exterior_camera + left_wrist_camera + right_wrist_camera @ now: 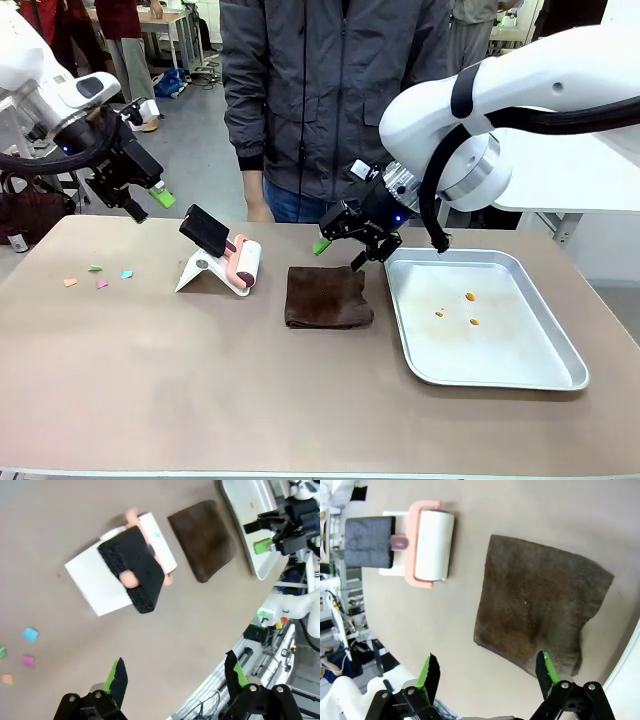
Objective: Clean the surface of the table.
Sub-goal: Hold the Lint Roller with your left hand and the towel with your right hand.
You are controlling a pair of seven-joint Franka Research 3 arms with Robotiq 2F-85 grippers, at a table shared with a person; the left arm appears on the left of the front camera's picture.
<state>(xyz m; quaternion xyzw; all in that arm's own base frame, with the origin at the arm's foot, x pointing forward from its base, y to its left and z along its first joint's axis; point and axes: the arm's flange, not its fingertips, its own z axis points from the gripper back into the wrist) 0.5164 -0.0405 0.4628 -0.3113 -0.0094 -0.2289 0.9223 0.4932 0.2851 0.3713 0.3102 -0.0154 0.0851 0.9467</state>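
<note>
Table (pixel 200 380): taupe top across the whole near field. Left end effector (pixel 148 203): released, jaws wide apart, raised over the far left corner, touching nothing. Right end effector (pixel 340 252): also released, jaws spread, poised over the far right corner of a dark brown cloth (pixel 327 297). Cloth flat at centre, just left of a silver tray (pixel 560 350) with a few orange crumbs (pixel 470 297) inside. Left of the cloth, a pink-framed lint roller (pixel 243 263) on a white stand (pixel 200 272), black grip tilted up. Farther left, small coloured paper scraps (pixel 100 277) loose on the table. At the far side, a person (pixel 330 90) in a grey jacket.
</note>
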